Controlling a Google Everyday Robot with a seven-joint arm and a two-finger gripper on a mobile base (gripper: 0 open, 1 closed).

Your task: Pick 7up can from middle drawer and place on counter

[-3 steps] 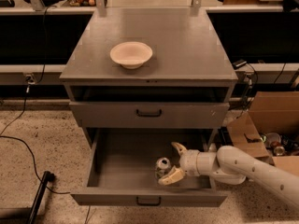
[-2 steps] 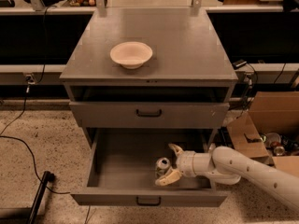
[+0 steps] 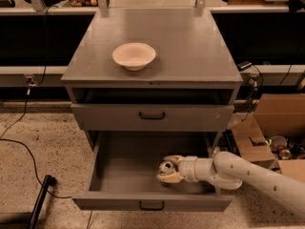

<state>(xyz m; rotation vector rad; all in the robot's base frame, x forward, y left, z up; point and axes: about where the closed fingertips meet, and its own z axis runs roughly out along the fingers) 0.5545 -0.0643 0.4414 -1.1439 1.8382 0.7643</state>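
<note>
Camera view: gripper (image 3: pixel 167 170) inside the open drawer (image 3: pixel 119 166) (right side, near its front), its 2 fingers (image 3: pixel 170 178) closing on the can (image 3: pixel 167 166).

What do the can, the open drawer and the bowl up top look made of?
The 7up can, at the gripper inside the open drawer: likely thin metal, shiny silver top. The drawer: looks like painted metal, matte grey, flat thin walls. The bowl on the counter: cream, dull; paper pulp or ceramic, can't tell.
</note>
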